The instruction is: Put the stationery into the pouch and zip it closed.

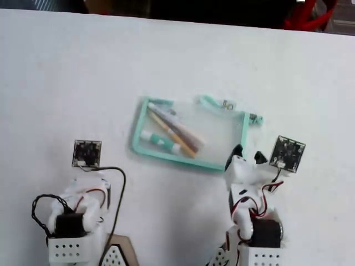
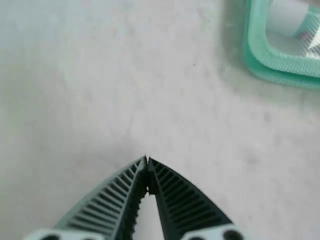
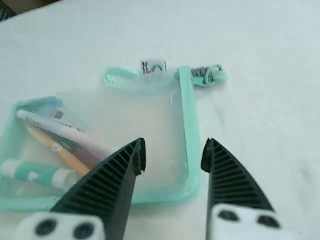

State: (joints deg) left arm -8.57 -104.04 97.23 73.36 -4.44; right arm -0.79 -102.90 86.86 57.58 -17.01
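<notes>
left pincer [image 2: 147, 167]: sitting clenched, mesh pouch [image 2: 280, 67] corner lying ahead | right pincer [image 3: 174, 150]: standing released, pouch edge showing between its tips | pens [image 3: 55, 129] lying inside, beyond

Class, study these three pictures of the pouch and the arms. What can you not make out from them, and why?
- Zip: whether it is fully shut along the pouch; too small in the high view, blurred in the right wrist view.
- Pouch in the left wrist view: the picture's edge cuts off all but one corner.
- Pens: exact count; they overlap behind the mesh.
- Right gripper: whether it touches the pouch.
</notes>
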